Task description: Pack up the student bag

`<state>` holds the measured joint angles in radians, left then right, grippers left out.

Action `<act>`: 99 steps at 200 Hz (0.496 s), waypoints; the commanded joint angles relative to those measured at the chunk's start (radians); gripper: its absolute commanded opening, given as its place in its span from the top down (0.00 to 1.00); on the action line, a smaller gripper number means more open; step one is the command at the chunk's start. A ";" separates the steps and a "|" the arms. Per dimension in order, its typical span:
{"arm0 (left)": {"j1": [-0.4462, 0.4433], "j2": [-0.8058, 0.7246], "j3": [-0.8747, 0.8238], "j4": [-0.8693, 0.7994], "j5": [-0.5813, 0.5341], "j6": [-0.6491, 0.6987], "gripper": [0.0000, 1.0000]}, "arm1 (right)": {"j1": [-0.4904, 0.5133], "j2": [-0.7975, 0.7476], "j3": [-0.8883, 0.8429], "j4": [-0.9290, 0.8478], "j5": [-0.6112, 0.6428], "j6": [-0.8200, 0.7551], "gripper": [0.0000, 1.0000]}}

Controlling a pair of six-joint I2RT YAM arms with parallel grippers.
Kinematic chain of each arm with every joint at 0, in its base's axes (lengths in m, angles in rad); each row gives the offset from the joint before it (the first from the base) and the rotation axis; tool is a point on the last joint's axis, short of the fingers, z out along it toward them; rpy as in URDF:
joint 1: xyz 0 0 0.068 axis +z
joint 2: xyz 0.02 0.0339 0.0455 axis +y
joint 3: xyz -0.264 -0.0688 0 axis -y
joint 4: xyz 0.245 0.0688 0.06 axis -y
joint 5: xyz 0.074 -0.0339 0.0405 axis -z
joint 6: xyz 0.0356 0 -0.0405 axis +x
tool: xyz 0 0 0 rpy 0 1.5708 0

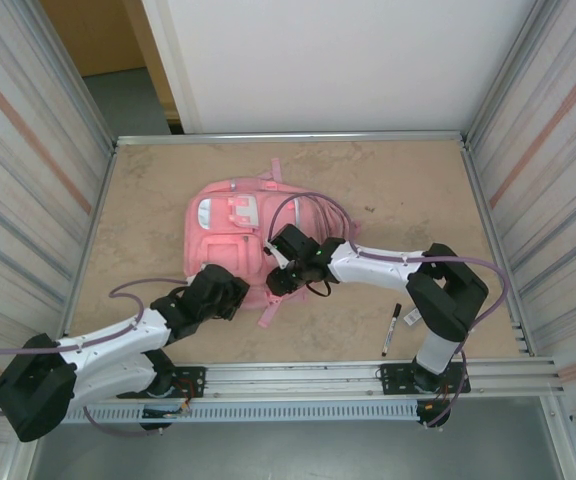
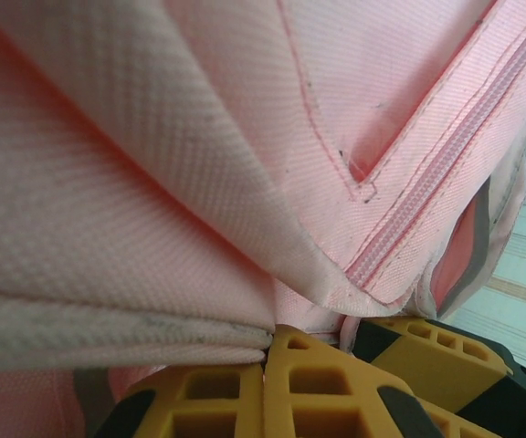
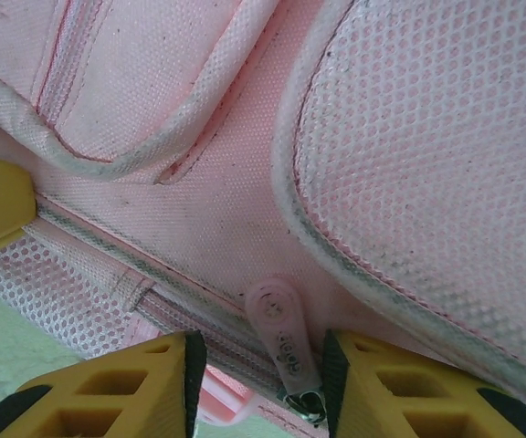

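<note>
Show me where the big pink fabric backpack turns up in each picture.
Top external: big pink fabric backpack, centre of the beige table.
Left wrist: its cloth across the top, a fold pinched in the left fingers.
Right wrist: its mesh and cloth above; zip tab between the right fingers.
Shared landmark: pink pocket seams.

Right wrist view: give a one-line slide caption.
Right gripper straddles the pink zipper pull on the student bag, jaws apart.

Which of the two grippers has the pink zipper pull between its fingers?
The right gripper: the zipper pull lies in the gap between its parted yellow fingers. The left gripper is instead shut on a fabric fold of the student bag.
</note>
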<state>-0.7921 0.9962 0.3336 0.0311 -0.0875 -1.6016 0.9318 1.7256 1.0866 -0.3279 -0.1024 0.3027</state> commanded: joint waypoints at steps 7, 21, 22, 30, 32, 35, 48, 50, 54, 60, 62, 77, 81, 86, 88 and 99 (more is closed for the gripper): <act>-0.012 -0.006 0.005 -0.014 0.057 -0.012 1.00 | -0.043 -0.027 0.001 0.091 -0.069 -0.032 0.59; -0.012 -0.012 -0.005 0.012 0.068 -0.023 1.00 | -0.100 -0.027 -0.006 0.133 -0.205 0.009 0.59; -0.012 -0.013 -0.005 0.011 0.068 -0.022 1.00 | -0.104 -0.026 -0.007 0.138 -0.219 0.013 0.59; -0.011 -0.018 -0.001 0.003 0.071 -0.019 1.00 | -0.136 -0.028 -0.018 0.178 -0.314 0.049 0.60; -0.012 -0.020 0.000 -0.001 0.070 -0.018 1.00 | -0.145 -0.028 -0.021 0.189 -0.336 0.057 0.60; -0.012 -0.022 0.002 -0.006 0.068 -0.016 1.00 | -0.155 -0.028 -0.026 0.207 -0.372 0.067 0.60; -0.011 -0.033 0.011 -0.030 0.060 -0.012 1.00 | -0.185 -0.023 -0.024 0.247 -0.545 0.070 0.61; -0.012 -0.034 0.012 -0.033 0.060 -0.012 1.00 | -0.188 -0.021 -0.019 0.243 -0.564 0.064 0.61; -0.012 -0.038 0.013 -0.035 0.060 -0.013 1.00 | -0.188 -0.018 -0.006 0.222 -0.584 0.049 0.62; -0.012 -0.043 0.015 -0.036 0.060 -0.013 1.00 | -0.184 -0.013 0.014 0.170 -0.581 0.012 0.62; -0.012 -0.045 0.015 -0.036 0.060 -0.011 1.00 | -0.180 -0.010 0.020 0.150 -0.573 -0.003 0.63; -0.012 -0.058 0.022 -0.056 0.050 0.002 1.00 | -0.161 0.004 0.077 0.016 -0.477 -0.106 0.62; -0.012 -0.062 0.024 -0.068 0.048 0.005 1.00 | -0.157 0.006 0.081 0.003 -0.452 -0.117 0.62; -0.012 -0.066 0.029 -0.079 0.044 0.005 1.00 | -0.154 0.006 0.085 -0.018 -0.410 -0.137 0.62; -0.011 -0.068 0.030 -0.083 0.042 0.006 1.00 | -0.155 0.006 0.086 -0.023 -0.393 -0.142 0.62; -0.011 -0.075 0.030 -0.097 0.043 0.000 1.00 | -0.156 0.003 0.087 -0.051 -0.327 -0.168 0.63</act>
<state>-0.7921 0.9493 0.3367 0.0162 -0.0723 -1.6131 0.7631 1.7279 1.1263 -0.2966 -0.5194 0.2562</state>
